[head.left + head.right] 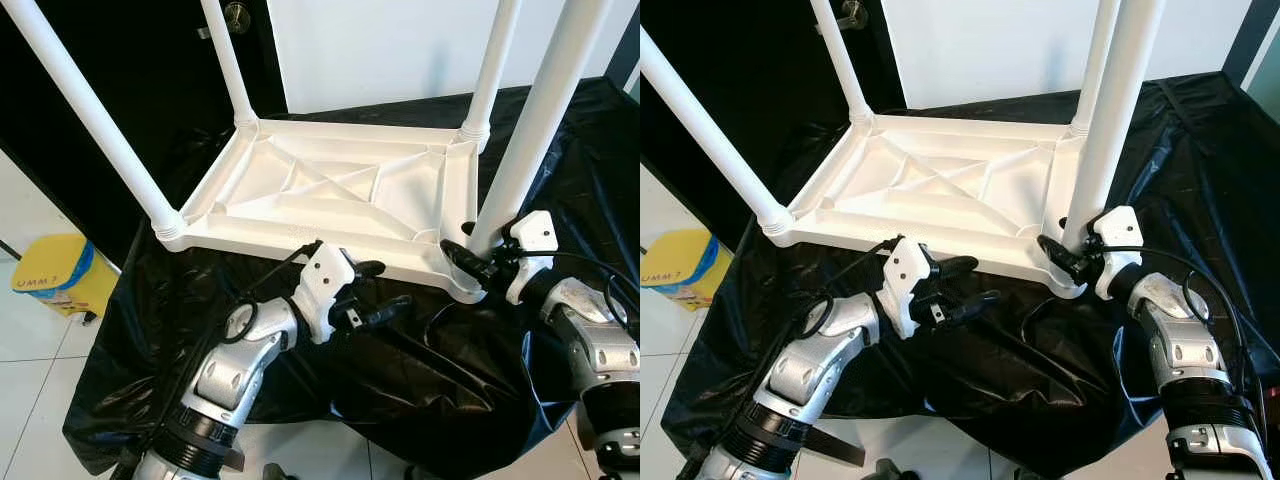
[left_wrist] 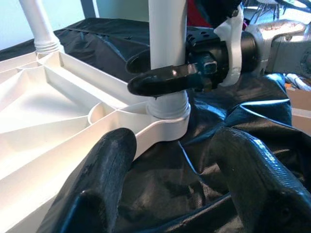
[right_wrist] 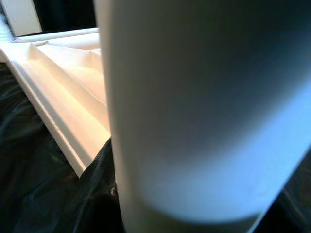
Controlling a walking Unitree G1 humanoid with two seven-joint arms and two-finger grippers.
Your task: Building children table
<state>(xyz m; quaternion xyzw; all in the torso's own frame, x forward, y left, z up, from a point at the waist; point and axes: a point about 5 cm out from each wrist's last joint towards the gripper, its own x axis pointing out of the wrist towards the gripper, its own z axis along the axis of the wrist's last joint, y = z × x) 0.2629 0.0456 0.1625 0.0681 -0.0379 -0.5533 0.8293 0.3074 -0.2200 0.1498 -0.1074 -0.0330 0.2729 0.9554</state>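
The white plastic table (image 1: 300, 235) lies upside down on a black sheet (image 1: 420, 380), its four white legs pointing up. My right gripper (image 1: 472, 262) is shut around the near-right leg (image 1: 530, 130) just above its socket at the table's corner. In the left wrist view one black finger (image 2: 165, 80) crosses the front of that leg (image 2: 167, 39). The right wrist view has the leg (image 3: 194, 121) pressed up close. My left gripper (image 1: 385, 290) is open with nothing in it, just off the table's near edge, pointing toward that corner.
The black sheet drapes over a low surface and hangs down to the pale tiled floor (image 1: 40, 380). A yellow bin (image 1: 55, 275) stands on the floor at the left. Behind are a dark door with a knob (image 1: 237, 15) and a white wall (image 1: 380, 50).
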